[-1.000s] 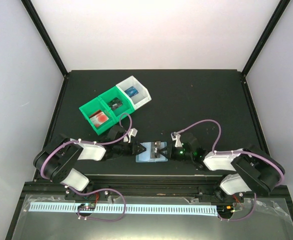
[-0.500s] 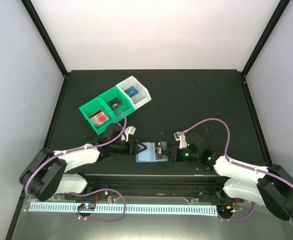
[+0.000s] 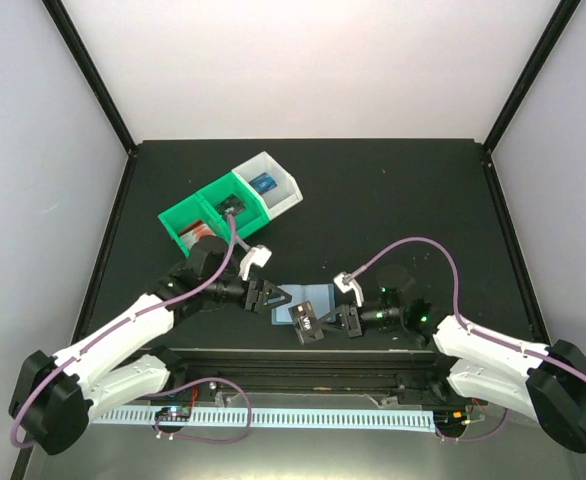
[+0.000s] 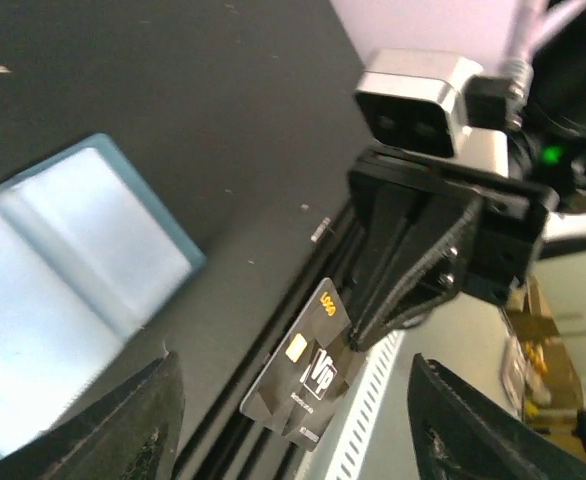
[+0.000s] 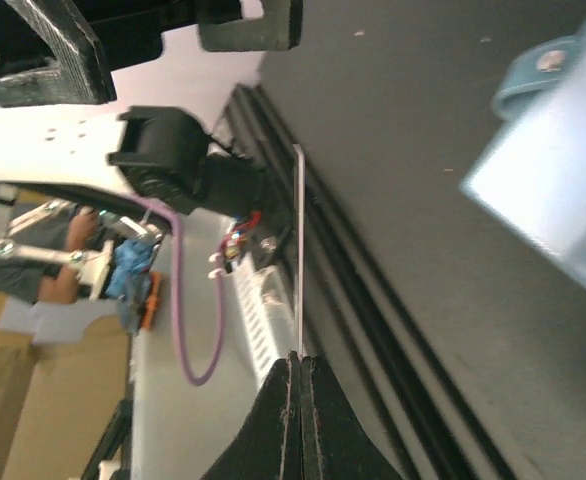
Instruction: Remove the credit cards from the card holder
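Card holder (image 3: pixel 311 296) lies open and flat by the table's (image 3: pixel 423 190) near edge in the overhead view, between the two arms. I note the right gripper (image 3: pixel 325 320) clamped on a black credit card (image 3: pixel 303 323), held just nearer than the holder. The left gripper (image 3: pixel 269 297) stands spread at the holder's left edge, gripping nothing. Green and white bins (image 3: pixel 186 203) sit at the far left. Left wrist view: the card, marked VIP, hangs clear of the holder, pinched at one edge. Right wrist view: the card shows edge-on between closed fingers (image 5: pixel 285 425).
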